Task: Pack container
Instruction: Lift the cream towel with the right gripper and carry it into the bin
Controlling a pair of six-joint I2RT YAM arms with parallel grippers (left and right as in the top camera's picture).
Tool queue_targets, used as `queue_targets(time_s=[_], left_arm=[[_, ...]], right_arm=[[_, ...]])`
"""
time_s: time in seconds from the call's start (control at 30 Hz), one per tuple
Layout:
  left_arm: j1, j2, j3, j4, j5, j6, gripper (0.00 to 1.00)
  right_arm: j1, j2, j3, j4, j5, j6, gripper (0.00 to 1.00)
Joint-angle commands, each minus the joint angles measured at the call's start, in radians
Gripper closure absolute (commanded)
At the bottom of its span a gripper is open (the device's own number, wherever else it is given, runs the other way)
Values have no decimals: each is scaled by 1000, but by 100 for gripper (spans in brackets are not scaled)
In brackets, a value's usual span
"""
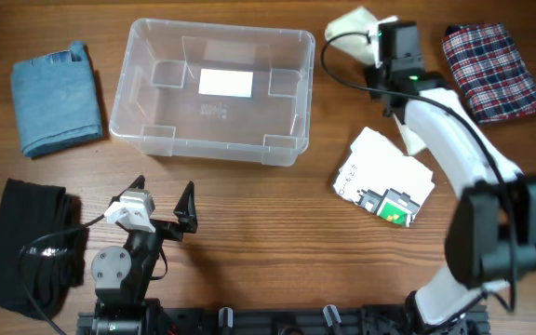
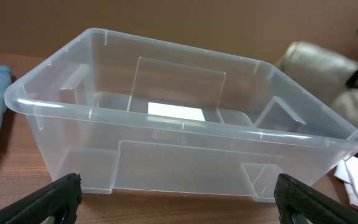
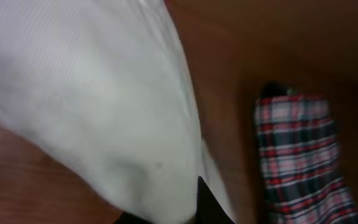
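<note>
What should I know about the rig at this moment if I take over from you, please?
Left gripper: open, empty, in front of the container.
Right gripper: at the cream cloth, right of the container; it grips the cloth.
Container: empty apart from its white label.
On the table, outside it: blue cloth, black cloth, plaid cloth, white packet.
Done: nothing packed.
Left: probably all of these still go in.

Left claw spread wide near its base; right arm stretched far forward.
</note>
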Motion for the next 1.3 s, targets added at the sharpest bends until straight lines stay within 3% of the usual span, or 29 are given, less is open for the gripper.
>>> queue_targets(time_s=[0.0,0.27,0.6,0.77,1.27], left_arm=[[7,-2,-4,-4,12,-9,0],[7,-2,-4,-4,12,-9,0],[7,-2,-4,-4,12,-9,0],[7,-2,-4,-4,12,-9,0],[7,-2,-4,-4,12,-9,0]], right_arm=[[5,-129,11,17,-16,-27,96],[37,-231,13,86,-16,-148,96],[397,-305,15,289,104,-278,96],[546,-300,15,313,96,-314,96],[632,3,14,508,49,-360,96]])
